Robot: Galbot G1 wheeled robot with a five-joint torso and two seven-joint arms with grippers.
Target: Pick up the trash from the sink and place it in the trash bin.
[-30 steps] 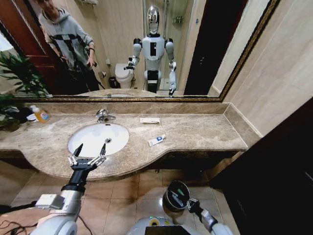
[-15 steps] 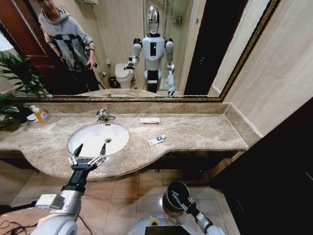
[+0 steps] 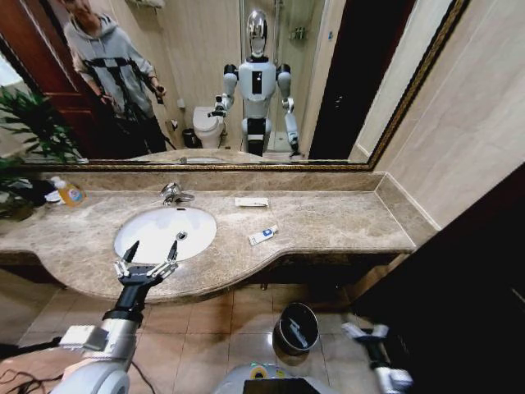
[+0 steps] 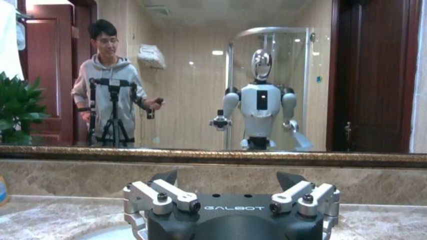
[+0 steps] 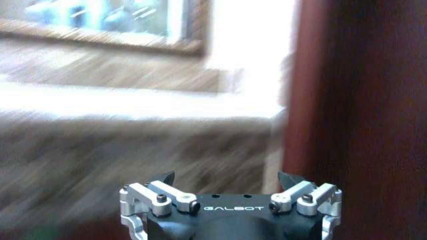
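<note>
Trash lies outside the sink [image 3: 139,238]: a white-blue packet [image 3: 263,235] near the bench's front edge and a flat white packet [image 3: 251,202] toward its back edge, with more litter inside the trash bin [image 3: 296,328] on the floor. Left claw [image 3: 148,258] hovers at the basin's front rim, fingers apart, probably poised to reach. Right claw [image 3: 364,332] hangs low beside the bin, fingers apart. From the right wrist come just blurred bench, wall, mirror and dark wood.

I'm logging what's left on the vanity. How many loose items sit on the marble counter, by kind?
Flat white packet: 1
White-blue packet: 1
Orange-labelled soap bottle: 1
Other items beside the soap bottle: at least 2
Total: at least 5
</note>
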